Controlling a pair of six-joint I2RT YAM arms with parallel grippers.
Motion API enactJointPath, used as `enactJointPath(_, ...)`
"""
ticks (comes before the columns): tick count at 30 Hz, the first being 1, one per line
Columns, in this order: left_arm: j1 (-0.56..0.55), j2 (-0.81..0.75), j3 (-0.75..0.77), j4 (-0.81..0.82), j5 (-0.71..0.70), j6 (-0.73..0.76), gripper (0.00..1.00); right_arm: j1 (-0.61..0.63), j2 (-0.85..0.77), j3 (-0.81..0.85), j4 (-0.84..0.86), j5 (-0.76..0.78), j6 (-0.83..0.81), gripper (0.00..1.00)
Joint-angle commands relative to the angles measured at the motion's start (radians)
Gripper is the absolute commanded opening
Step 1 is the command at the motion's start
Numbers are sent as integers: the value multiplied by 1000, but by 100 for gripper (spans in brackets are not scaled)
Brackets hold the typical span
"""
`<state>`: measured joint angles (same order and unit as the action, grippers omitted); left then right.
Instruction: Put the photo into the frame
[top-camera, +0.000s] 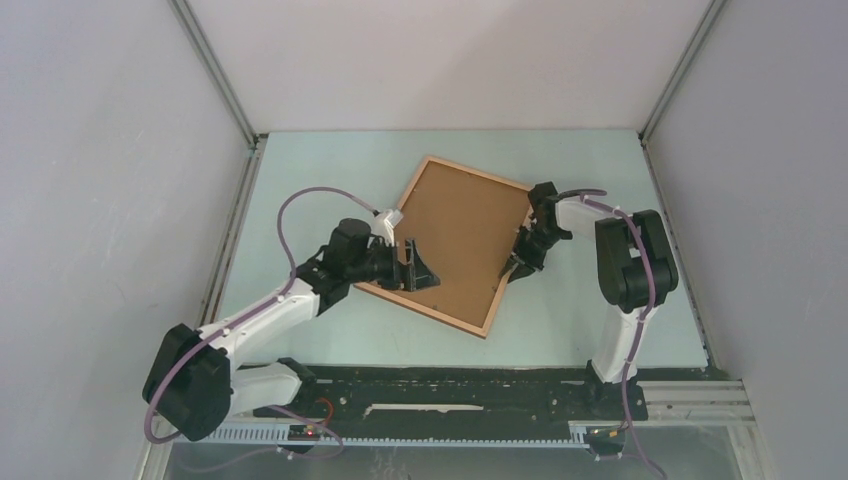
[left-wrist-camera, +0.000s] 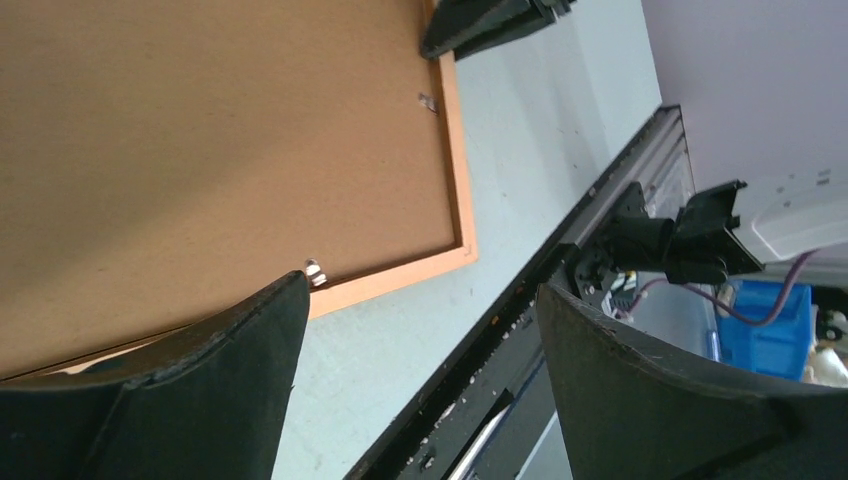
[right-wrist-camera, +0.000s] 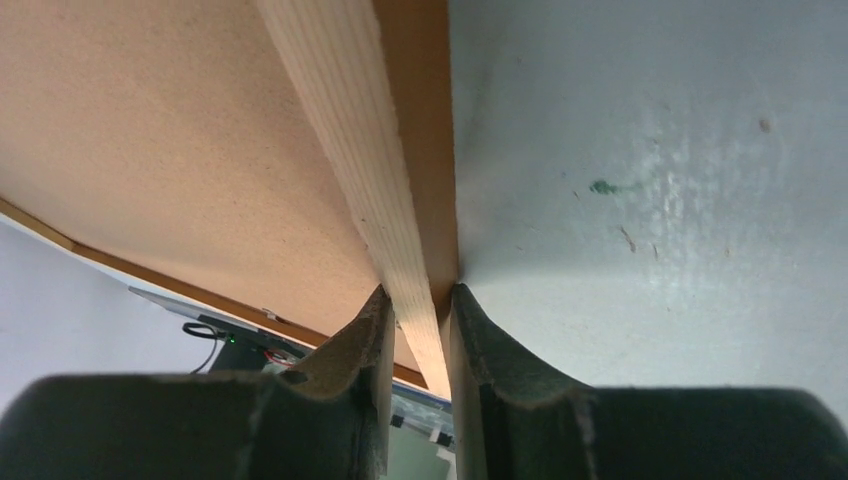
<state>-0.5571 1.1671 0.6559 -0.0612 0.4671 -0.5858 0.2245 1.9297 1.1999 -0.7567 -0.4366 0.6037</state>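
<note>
1. The frame (top-camera: 480, 173) lies back-up and askew on the counter (top-camera: 600, 180), filled by the backing board (top-camera: 455, 235). The photo is not visible.
2. The right pincer (right-wrist-camera: 415, 300) is clamped on the frame's right rail. The left pincer (left-wrist-camera: 420, 290) gapes wide and empty over the near-left edge.
3. The step looks like closing up, and the next move probably calls for pressing the board flat.

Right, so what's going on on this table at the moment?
A wooden picture frame lies face down, its brown backing board showing. The right pincer is shut on the frame's right rail. The left pincer hangs open over the near-left edge, gripping nothing. No photo is in view.
</note>
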Motion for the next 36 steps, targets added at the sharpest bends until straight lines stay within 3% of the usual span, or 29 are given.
enactJointPath(1,-60,11,32,56,43,27,89,-7,-53,40,-165,-1,138,0)
enactJointPath(5,-102,14,48,57,5,19,89,-7,-47,58,-218,-110,151,0)
enactJointPath(11,-144,-1,74,3,-50,68,93,10,-123,140,-341,56,179,0)
enactJointPath(14,-239,-9,126,-85,-204,175,100,13,-172,147,-349,36,212,0)
enactJointPath(23,-665,81,290,-215,-867,401,100,26,-172,155,-354,18,268,0)
enactJointPath(29,-855,321,448,-297,-1093,500,100,23,-182,164,-367,50,302,0)
enactJointPath(36,-932,570,625,-367,-1215,540,100,24,-175,166,-377,53,323,0)
